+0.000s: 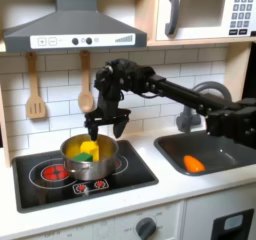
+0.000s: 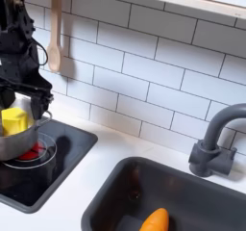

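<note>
A metal pot (image 1: 92, 166) stands on the right burner of the toy stove (image 1: 130, 174); in it lie a yellow piece (image 1: 89, 147) and a green piece (image 1: 80, 157). My black gripper (image 1: 108, 127) hangs just above the pot's far rim, fingers spread and pointing down, open with nothing between them. In the second exterior view the gripper (image 2: 26, 92) sits at the left edge, over the pot (image 2: 17, 143) and the yellow piece (image 2: 12, 120).
An orange carrot-like toy (image 1: 193, 164) lies in the sink (image 1: 225, 144), right of the stove. The grey faucet (image 2: 215, 143) rises behind the sink. A wooden spatula (image 1: 36, 89) and spoon (image 1: 85, 84) hang on the tiled wall. A range hood (image 1: 70, 29) is overhead.
</note>
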`<state>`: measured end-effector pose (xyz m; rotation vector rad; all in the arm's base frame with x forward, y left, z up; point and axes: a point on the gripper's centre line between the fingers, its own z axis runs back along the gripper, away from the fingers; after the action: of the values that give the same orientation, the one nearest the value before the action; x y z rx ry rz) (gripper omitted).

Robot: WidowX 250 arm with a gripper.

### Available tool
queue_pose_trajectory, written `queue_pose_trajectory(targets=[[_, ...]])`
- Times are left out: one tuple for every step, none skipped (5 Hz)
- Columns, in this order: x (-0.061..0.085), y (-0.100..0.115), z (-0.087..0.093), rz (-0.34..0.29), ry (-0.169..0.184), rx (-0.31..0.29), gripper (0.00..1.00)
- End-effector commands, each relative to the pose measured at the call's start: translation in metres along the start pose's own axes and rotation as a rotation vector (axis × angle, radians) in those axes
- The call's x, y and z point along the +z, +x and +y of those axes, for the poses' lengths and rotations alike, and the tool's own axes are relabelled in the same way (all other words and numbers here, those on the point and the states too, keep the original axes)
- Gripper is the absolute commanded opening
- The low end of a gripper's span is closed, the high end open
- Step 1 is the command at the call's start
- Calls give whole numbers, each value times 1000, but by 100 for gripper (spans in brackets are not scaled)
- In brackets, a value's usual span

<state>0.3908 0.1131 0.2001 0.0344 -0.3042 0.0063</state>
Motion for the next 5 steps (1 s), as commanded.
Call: queue_pose_trajectory(targets=[[-14, -12, -18, 36, -32, -54, 100], [-21, -15, -14, 63, -23, -50, 100], [-24, -15, -20, 59, -39, -63, 100], [-23, -15, -18, 55, -35, -56, 0], [-20, -15, -18, 47, -31, -53, 0]])
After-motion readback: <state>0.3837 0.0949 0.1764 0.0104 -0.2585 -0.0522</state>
